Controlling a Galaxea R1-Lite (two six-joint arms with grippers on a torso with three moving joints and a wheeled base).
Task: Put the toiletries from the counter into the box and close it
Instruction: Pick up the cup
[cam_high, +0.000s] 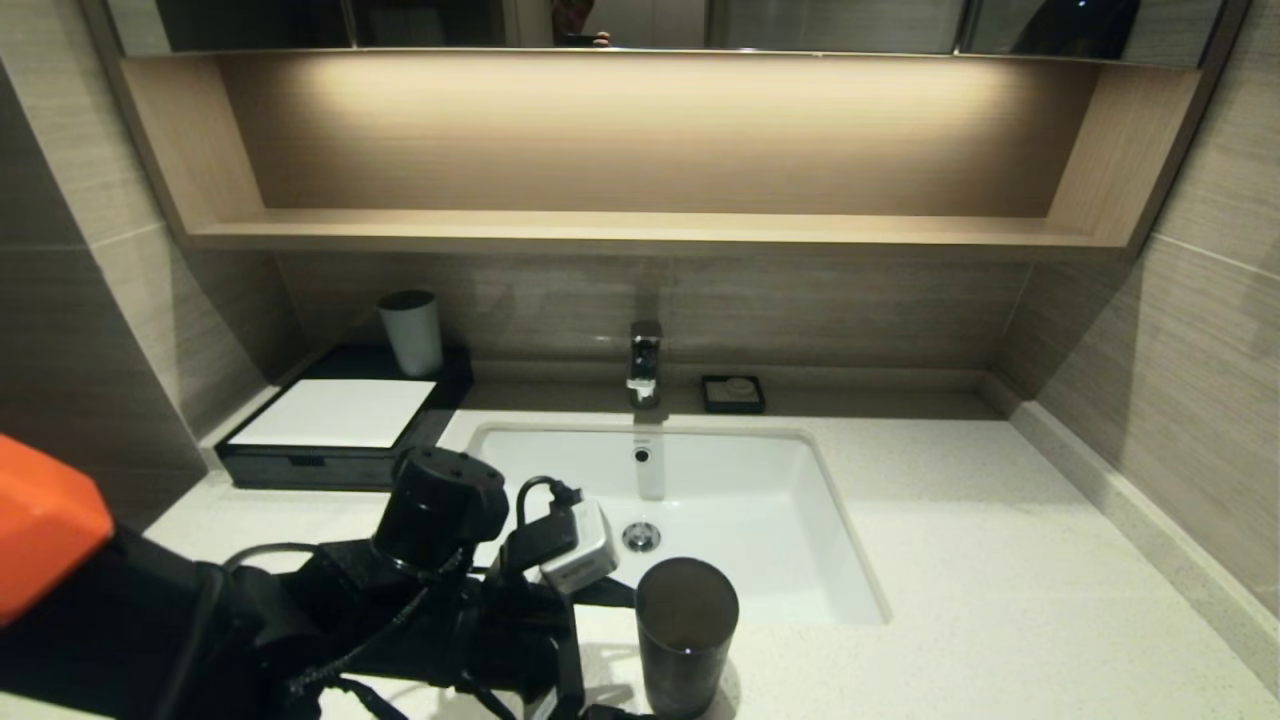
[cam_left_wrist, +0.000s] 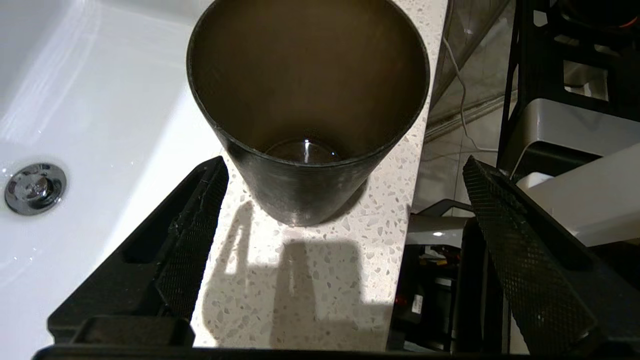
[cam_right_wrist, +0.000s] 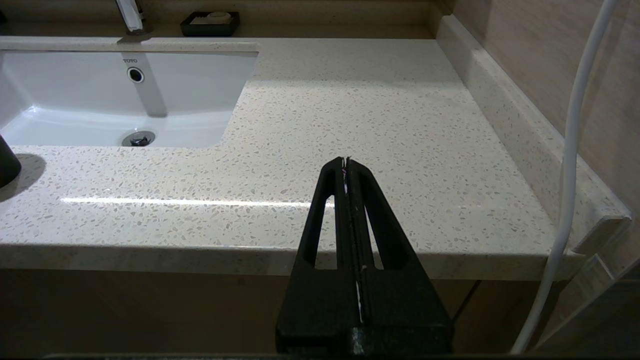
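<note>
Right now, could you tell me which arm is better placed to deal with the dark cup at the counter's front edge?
Left. The left hand is wide open with the dark cup just ahead between its fingers. The right hand is shut, off the counter's front edge, with the cup far to its side.

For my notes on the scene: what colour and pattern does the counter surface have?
The counter is off-white stone with small grey-brown speckles; it shows best in the right wrist view.
</note>
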